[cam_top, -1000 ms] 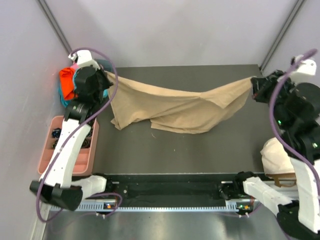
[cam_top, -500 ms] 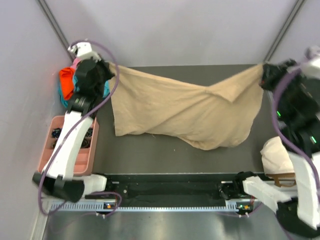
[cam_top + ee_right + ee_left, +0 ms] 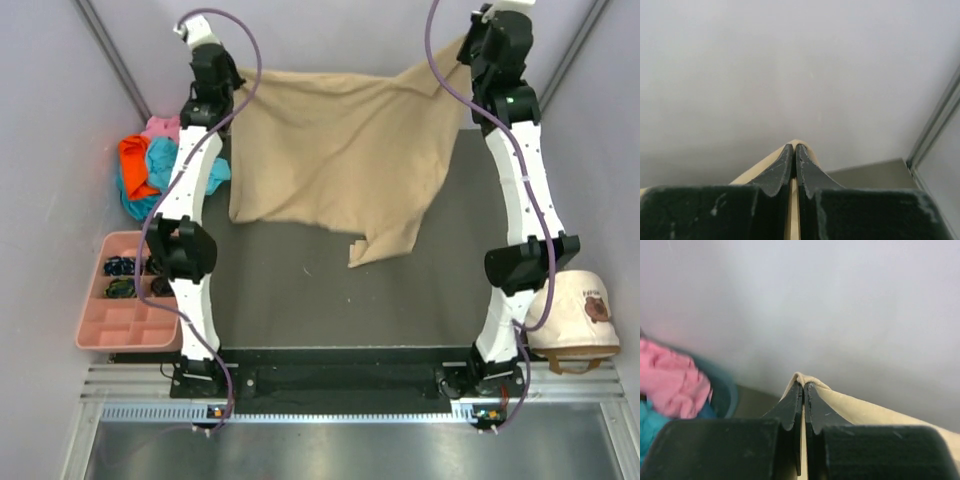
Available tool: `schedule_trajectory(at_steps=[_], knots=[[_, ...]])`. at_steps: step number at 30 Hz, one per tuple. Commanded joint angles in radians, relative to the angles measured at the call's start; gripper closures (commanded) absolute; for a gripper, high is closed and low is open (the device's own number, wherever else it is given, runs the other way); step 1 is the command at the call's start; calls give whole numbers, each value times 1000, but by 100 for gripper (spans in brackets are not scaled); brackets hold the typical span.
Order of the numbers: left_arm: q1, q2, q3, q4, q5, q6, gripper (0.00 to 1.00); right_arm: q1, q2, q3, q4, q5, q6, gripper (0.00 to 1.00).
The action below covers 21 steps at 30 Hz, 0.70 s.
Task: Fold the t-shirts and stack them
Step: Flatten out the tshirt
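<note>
- The tan t-shirt [image 3: 330, 150] is spread wide over the far half of the tabletop [image 3: 300, 300], lifted by two corners of its upper edge.
- Its upper edge runs from one grip to the other close to the back wall [image 3: 340, 40], with a fold near the right end.
- Its lower part drapes toward the dark tabletop; the lower edge is uneven, and one flap reaches nearer than the rest, right of centre.
- The left fingers [image 3: 792, 410] are clenched on the left corner, a thin ridge of tan cloth pinched between the black tips.
- The right fingers [image 3: 777, 172] are likewise clamped on the right corner, tan cloth showing at and below the tips.
- Both the left arm [image 3: 195, 170] and the right arm [image 3: 515, 150] stretch far forward, nearly straight.
- An orange t-shirt [image 3: 132, 160], a turquoise t-shirt [image 3: 165, 165] and a pink t-shirt [image 3: 160, 127] lie crumpled together at the left wall, just beside the left arm.
- A pink tray [image 3: 105, 325] with compartments sits nearer along the left edge, with small dark items in its far compartments.
- A cream cap [image 3: 575, 315] with a brown emblem rests at the near right, beside the right arm's base.
</note>
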Motion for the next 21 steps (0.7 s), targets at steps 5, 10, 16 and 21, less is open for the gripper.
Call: schedule_trajectory(at_steps=[5,10,16,21], knots=[[11,-513,-506,367,43,-49,100,-2,-429,-341,353,-116,4,100],[9,-791,-873,423,7,-108,100,-2,-686,-760,367,-107,83,100],[-10,-891,-1211,348,54,-230,100,-3,-835,-1168,313,-118,174,100],[-49,-899,-1551,388,83,-338,100,-2,-890,-1484,267,-163,309,100]])
